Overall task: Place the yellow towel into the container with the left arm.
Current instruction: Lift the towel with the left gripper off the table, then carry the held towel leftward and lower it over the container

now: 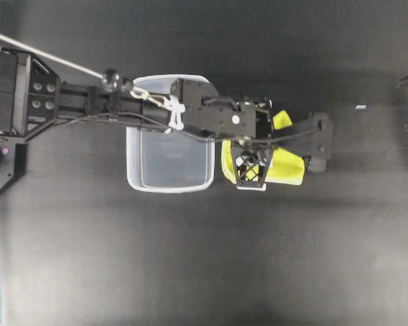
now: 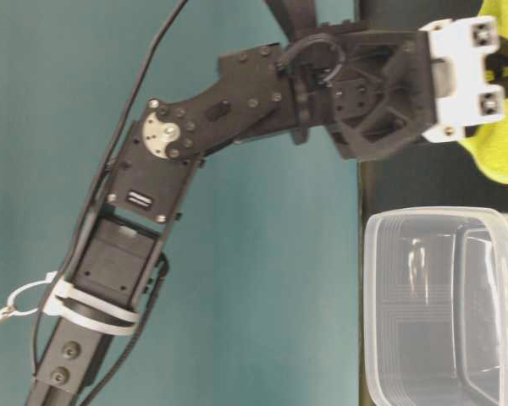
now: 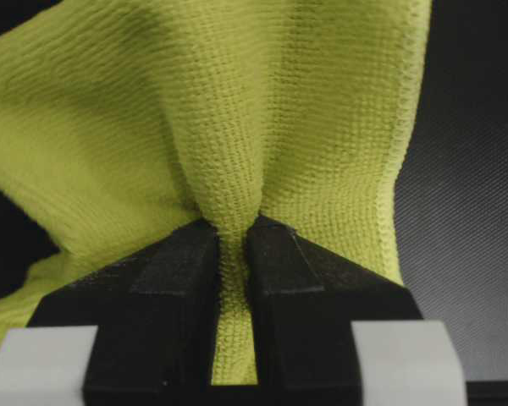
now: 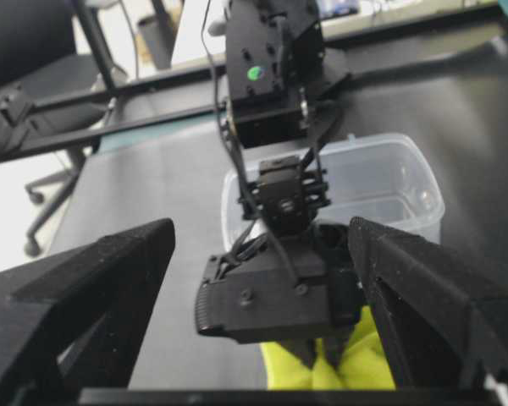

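Towel (image 3: 237, 127), yellow-green and ribbed, bunches between the left hand's (image 3: 233, 254) jaws.

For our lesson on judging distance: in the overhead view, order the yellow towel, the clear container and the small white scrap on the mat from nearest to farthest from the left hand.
1. Yellow towel: pinched in the left hand.
2. Clear container: just beside it, toward the arm's base.
3. White scrap: far out on the opposite side.

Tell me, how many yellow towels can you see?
1. The yellow towel is pinched in the left gripper, just to the right of the clear container in the overhead view, not yet inside it. No others show.
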`<state>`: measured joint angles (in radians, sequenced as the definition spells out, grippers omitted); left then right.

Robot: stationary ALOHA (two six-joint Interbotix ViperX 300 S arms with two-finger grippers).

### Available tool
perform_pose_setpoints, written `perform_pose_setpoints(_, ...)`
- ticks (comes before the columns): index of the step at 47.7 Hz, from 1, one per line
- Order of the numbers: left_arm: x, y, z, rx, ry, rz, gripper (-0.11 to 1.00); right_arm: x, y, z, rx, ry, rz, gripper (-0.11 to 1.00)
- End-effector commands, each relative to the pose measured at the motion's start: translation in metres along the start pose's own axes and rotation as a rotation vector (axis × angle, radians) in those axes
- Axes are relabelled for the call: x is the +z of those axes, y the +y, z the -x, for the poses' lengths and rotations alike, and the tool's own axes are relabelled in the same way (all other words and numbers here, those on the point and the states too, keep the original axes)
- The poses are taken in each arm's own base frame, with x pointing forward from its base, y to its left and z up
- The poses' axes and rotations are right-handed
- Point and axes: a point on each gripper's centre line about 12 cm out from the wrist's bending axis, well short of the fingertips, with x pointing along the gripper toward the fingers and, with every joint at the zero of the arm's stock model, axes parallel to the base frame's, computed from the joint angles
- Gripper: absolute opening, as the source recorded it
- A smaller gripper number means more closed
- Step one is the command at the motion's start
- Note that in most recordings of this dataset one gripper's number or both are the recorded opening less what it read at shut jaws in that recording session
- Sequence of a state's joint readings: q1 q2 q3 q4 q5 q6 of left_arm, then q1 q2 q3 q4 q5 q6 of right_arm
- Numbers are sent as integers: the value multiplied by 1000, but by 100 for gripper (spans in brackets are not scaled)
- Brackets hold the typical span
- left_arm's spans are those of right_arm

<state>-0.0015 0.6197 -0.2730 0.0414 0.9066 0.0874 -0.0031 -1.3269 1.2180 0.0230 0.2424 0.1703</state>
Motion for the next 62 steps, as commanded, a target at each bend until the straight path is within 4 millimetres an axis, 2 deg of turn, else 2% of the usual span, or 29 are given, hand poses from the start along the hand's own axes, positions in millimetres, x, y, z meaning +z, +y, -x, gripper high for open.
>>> perform_pose_setpoints(1, 20, 8, 46, 15, -98, 11, 7, 4, 1, 1, 2, -12, 0, 80)
perform_pose_setpoints(7, 33, 9, 100, 24, -164, 12, 7, 5, 1, 2, 4, -21, 3, 80)
perform_pose_setpoints(8, 34, 10, 116, 24, -176, 14, 7, 5, 1, 2, 4, -23, 5, 80)
perform_pose_setpoints(11, 33, 11, 145, 26, -187, 16, 7, 5, 1, 3, 5, -24, 5, 80)
perform_pose_setpoints(18, 8, 12, 201, 25, -120, 23, 7, 5, 1, 4, 4, -32, 9, 80)
perform_pose_setpoints(25, -26, 12, 237, 17, -18, 33, 7, 4, 1, 3, 5, -27, 9, 80)
perform_pose_setpoints(31, -49, 15, 241, 18, 14, 45, 7, 3, 1, 3, 4, -26, 9, 80)
perform_pose_setpoints(45, -108, 16, 221, 24, 14, 65, 7, 2, 0, 3, 4, -21, 3, 80)
perform_pose_setpoints(56, -114, 15, 208, 36, -96, 58, 7, 1, 0, 2, 2, -12, 2, 80)
perform_pose_setpoints(62, -116, 17, 202, 38, -97, 64, 7, 1, 0, 2, 0, -12, 0, 80)
